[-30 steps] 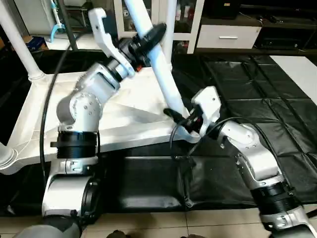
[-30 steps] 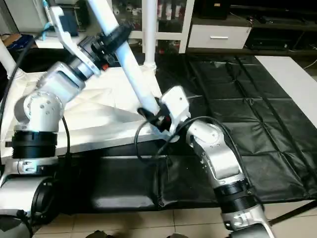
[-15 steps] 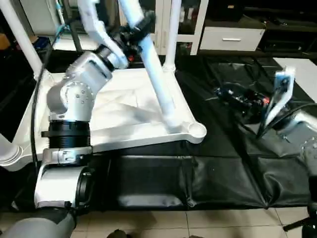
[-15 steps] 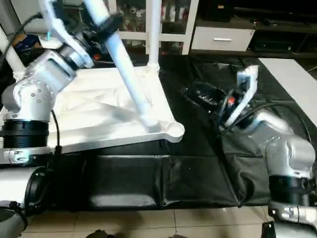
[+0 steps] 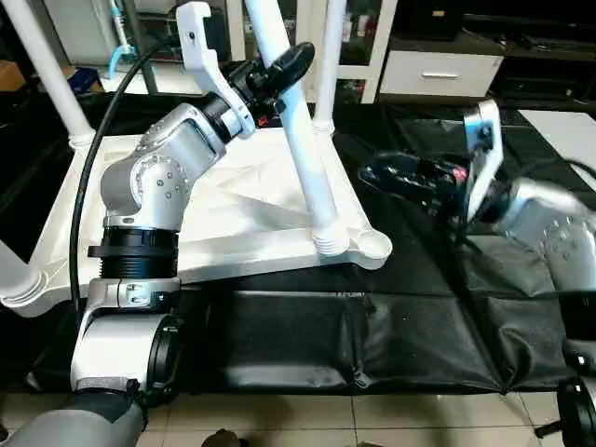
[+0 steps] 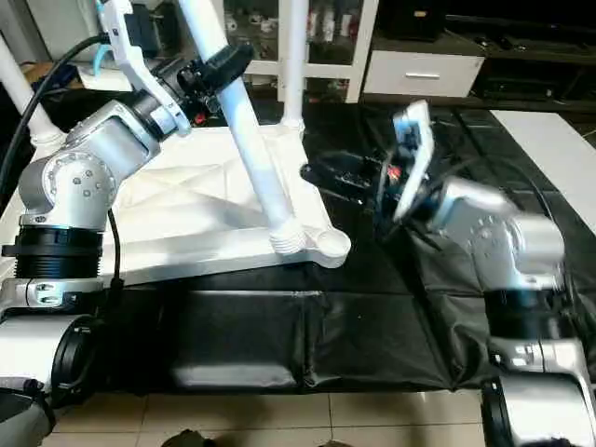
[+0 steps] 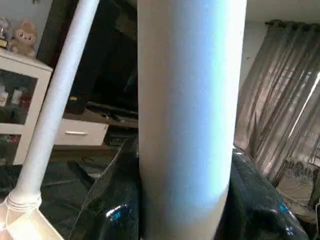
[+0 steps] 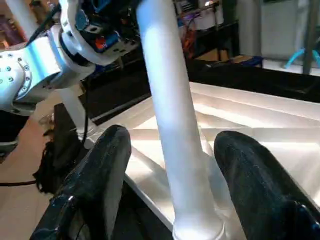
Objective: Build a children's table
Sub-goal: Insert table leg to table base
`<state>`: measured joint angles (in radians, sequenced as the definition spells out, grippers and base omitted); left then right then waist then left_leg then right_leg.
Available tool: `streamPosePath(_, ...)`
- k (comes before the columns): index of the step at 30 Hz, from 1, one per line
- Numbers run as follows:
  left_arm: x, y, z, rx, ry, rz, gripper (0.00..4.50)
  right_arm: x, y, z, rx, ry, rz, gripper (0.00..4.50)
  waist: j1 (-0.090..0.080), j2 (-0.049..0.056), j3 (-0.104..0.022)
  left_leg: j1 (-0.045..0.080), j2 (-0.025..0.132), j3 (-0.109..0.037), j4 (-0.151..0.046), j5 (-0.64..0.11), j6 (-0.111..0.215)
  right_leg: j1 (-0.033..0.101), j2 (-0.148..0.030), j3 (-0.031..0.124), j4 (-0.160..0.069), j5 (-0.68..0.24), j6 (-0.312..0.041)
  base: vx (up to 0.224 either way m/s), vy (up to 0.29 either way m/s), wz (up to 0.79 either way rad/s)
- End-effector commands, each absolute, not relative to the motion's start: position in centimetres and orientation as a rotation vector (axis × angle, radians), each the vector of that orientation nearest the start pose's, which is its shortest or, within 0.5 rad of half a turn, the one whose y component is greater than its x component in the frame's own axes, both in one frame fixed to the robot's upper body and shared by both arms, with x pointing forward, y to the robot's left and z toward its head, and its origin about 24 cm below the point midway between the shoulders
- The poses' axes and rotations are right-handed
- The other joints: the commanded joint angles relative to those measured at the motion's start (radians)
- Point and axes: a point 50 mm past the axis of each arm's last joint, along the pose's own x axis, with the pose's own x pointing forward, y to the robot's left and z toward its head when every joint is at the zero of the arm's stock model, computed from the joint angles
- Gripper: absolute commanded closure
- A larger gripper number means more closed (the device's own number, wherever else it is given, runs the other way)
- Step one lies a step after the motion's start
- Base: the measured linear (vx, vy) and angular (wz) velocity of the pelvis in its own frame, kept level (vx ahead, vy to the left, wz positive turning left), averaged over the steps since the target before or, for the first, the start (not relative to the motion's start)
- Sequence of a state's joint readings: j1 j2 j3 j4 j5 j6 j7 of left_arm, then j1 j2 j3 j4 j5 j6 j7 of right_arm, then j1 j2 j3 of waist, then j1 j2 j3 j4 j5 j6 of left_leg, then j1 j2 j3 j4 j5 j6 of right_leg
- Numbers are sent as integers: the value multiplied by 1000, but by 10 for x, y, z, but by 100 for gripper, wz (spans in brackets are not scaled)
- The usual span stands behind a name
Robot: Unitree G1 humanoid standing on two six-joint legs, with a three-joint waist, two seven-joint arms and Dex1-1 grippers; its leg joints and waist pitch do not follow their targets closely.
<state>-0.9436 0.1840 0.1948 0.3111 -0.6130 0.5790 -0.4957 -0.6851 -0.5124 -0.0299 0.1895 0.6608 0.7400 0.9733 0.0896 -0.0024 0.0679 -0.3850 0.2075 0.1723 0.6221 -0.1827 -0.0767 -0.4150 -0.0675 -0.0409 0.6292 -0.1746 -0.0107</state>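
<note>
On the overturned top (image 5: 233, 200), three legs (image 5: 303, 149) rise.

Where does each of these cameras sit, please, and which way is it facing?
Left eye view: on the head, looking down at the upturned table top; silver forearms show, the left end effector gripping the tilted leg.
Right eye view: beside it, same scene; the right end effector hangs open over the black mat.
Left wrist view: along that arm's fingers, clamped on the leg.
Right wrist view: between its black fingers, facing the leg's base.
Shared: both wrist views show that same leg.
</note>
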Motion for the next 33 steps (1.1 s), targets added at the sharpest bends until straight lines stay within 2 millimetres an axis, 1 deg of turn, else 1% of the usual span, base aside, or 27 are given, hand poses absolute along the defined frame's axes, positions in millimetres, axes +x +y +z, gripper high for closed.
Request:
streamPosePath(1,367,104,248,-401,-154,-823,287,331,-162,172,143,208,1138,154,-1,-6,-88,16,8,5,-61,-97,28,64,-50,28,-63,-97,-239,0,0,0)
streamPosePath(3,367,102,249,-400,-149,-821,287,333,-159,169,114,217,1136,154,-2,-7,-87,17,8,6,-62,-103,22,63,-50,28,-64,-103,-240,0,0,0)
streamPosePath(4,366,100,250,-403,-146,-821,287,335,-154,167,58,224,1137,154,-3,-6,-87,16,8,5,-61,-111,18,63,-51,27,-64,-110,-240,0,0,0)
streamPosePath(6,365,97,252,-405,-144,-823,287,337,-148,164,27,231,1143,154,-3,-8,-86,14,7,5,-62,-111,17,65,-50,27,-65,-116,-235,0,0,0)
streamPosePath(7,365,96,253,-405,-144,-819,287,339,-144,163,0,231,1140,154,-4,-7,-87,15,8,5,-62,-108,19,64,-51,27,-65,-109,-236,0,0,0)
streamPosePath(8,365,95,253,-405,-144,-816,287,340,-140,162,-19,228,1134,154,-5,-9,-87,14,8,5,-62,-107,19,63,-51,26,-64,-108,-238,0,0,0)
streamPosePath(9,365,94,254,-410,-145,-816,287,342,-135,161,-27,221,1119,154,-5,-9,-87,15,8,5,-62,-108,21,64,-51,27,-65,-108,-238,0,0,0)
streamPosePath(10,365,94,254,-413,-147,-814,287,344,-131,161,-25,215,1105,154,-6,-8,-87,14,8,5,-62,-103,19,62,-51,28,-63,-105,-238,0,0,0)
streamPosePath(11,365,94,254,-413,-148,-813,287,345,-128,160,-21,214,1092,154,-7,-11,-87,14,7,5,-63,-102,21,64,-51,28,-63,-100,-238,0,0,0)
streamPosePath(13,365,94,254,-411,-149,-811,287,345,-125,158,-23,216,1085,154,-7,-8,-87,15,8,5,-63,-103,20,62,-50,28,-63,-99,-235,0,0,0)
streamPosePath(14,365,94,255,-409,-150,-806,287,346,-123,156,-28,217,1082,154,-6,-9,-87,16,7,5,-64,-103,21,63,-50,28,-63,-96,-235,0,0,0)
streamPosePath(15,366,95,255,-407,-152,-794,287,345,-118,152,-29,232,1089,154,-6,-9,-87,14,7,5,-64,-101,19,64,-50,28,-63,-94,-234,0,0,0)
streamPosePath(17,366,96,255,-402,-153,-783,287,344,-115,149,-37,246,1085,154,-6,-4,-87,17,9,4,-64,-107,17,61,-50,28,-62,-85,-237,0,0,0)
streamPosePath(19,367,97,255,-393,-155,-766,287,345,-114,147,-50,259,1065,154,-6,-4,-87,18,9,5,-65,-112,15,62,-50,28,-62,-86,-236,0,0,0)
streamPosePath(21,367,97,255,-386,-155,-764,287,346,-114,146,-60,269,1045,182,-6,-3,-86,17,8,4,-66,-114,10,62,-49,28,-63,-91,-232,0,0,0)
streamPosePath(24,367,97,255,-388,-154,-773,287,346,-113,145,-65,274,1040,202,-7,-2,-86,17,7,4,-67,-122,4,64,-50,28,-63,-94,-229,0,0,0)
streamPosePath(27,362,90,256,-381,-144,-839,287,346,-113,144,-74,283,1046,230,-7,-2,-87,18,8,4,-66,-118,6,63,-50,28,-62,-81,-232,0,0,0)
streamPosePath(28,359,87,256,-379,-138,-866,287,346,-113,143,-77,289,1048,237,-7,1,-87,17,8,4,-66,-113,6,64,-50,28,-60,-73,-235,0,0,0)
streamPosePath(29,358,85,256,-378,-135,-879,287,346,-113,142,-79,291,1049,247,-7,0,-87,17,9,4,-66,-115,6,63,-50,28,-59,-67,-237,0,0,0)
streamPosePath(33,353,77,256,-377,-128,-931,287,343,-112,139,-78,327,1091,256,-7,0,-86,18,8,4,-66,-129,6,63,-50,28,-62,-83,-239,0,0,0)
